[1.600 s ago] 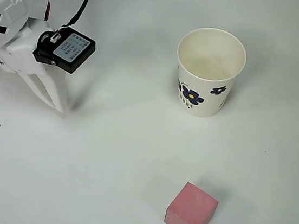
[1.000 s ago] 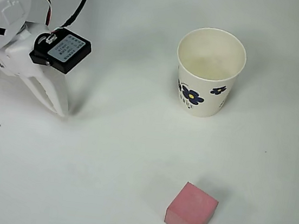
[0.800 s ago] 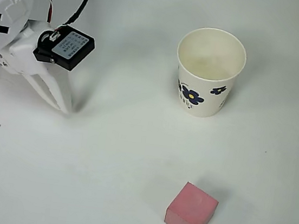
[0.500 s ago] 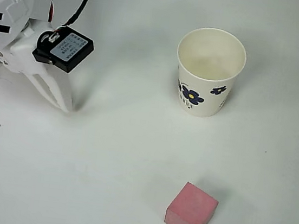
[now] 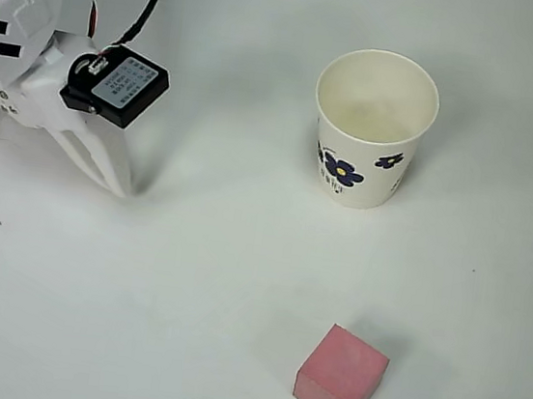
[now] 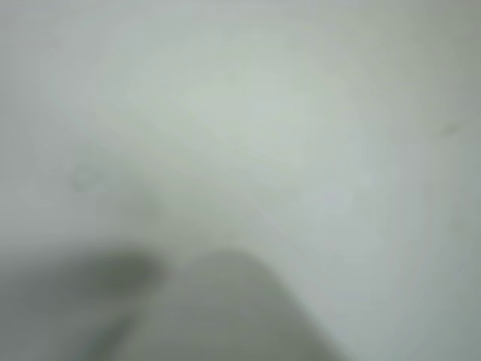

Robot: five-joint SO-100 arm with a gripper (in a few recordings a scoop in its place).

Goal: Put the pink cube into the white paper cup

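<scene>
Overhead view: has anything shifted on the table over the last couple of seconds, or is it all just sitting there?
Only the tool has moved, and barely: its white fingers crept a little to the right in the overhead view, near the left edge. It took hold of nothing. The pink cube lies where it was at the bottom, and the white paper cup stands upright in the same spot.
</scene>
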